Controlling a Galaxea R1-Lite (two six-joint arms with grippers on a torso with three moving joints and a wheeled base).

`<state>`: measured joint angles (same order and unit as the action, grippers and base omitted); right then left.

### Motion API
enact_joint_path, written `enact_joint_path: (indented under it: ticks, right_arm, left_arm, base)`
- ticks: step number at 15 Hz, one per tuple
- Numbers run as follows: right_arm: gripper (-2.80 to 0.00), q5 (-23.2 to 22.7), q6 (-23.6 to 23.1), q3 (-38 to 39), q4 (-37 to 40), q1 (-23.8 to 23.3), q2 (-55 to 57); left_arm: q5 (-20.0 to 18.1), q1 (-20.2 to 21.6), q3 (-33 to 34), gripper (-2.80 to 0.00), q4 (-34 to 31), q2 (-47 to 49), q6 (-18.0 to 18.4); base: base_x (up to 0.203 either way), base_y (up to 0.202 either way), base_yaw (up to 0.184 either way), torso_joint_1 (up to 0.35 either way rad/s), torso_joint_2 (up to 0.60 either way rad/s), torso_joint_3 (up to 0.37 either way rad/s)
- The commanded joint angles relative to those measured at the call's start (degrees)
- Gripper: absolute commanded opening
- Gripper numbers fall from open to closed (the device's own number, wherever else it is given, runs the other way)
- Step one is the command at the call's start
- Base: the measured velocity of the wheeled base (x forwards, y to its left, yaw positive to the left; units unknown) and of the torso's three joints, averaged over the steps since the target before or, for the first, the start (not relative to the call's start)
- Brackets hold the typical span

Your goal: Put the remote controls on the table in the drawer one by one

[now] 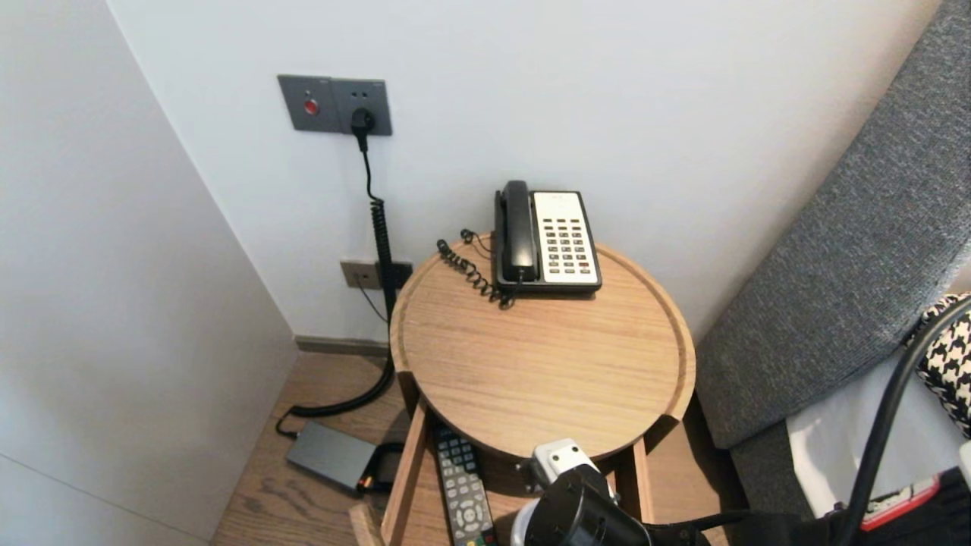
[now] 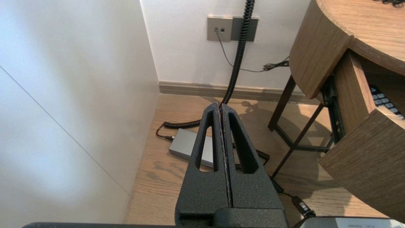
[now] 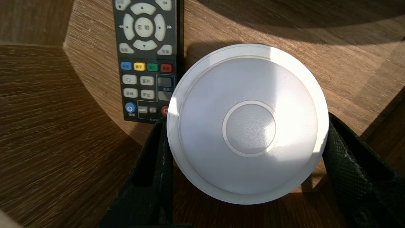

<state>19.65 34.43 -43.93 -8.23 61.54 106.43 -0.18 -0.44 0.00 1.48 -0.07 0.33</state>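
Right end effector (image 3: 246,133): positioned in the open wooden drawer (image 1: 404,470) under the near edge of the round light-wood worktop (image 1: 531,364). Its black fingers (image 3: 155,164) stand wide and press against opposite sides of the rim of a white round plastic disc (image 3: 248,95), gripping it. The disc is inside the drawer, just right of a black rectangular remote control (image 3: 144,60) with grey and coloured buttons. The disc's rim overlaps the remote's right edge.

Left end effector (image 2: 220,109): fully closed, empty, parked low to the left of the worktop, above the wooden floor (image 2: 158,177).
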Motion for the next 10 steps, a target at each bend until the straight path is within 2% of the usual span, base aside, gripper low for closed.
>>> enact_joint_path:
  ticks: [1,10]
  right_arm:
    - [-2.80,0.74,0.20,-0.10,-0.12,0.07,-0.78]
    - [-2.80,1.21,-0.38,-1.72,-0.60,-0.63,4.12]
  left_arm:
    - [0.01,0.00,0.70,-2.80,0.02,-0.01,0.02]
    - [0.01,0.00,0.70,-2.80,0.02,-0.01,0.02]
  base:
    - [0.000,0.000,0.000,0.000,0.00,0.000]
    - [0.000,0.000,0.000,0.000,0.00,0.000]
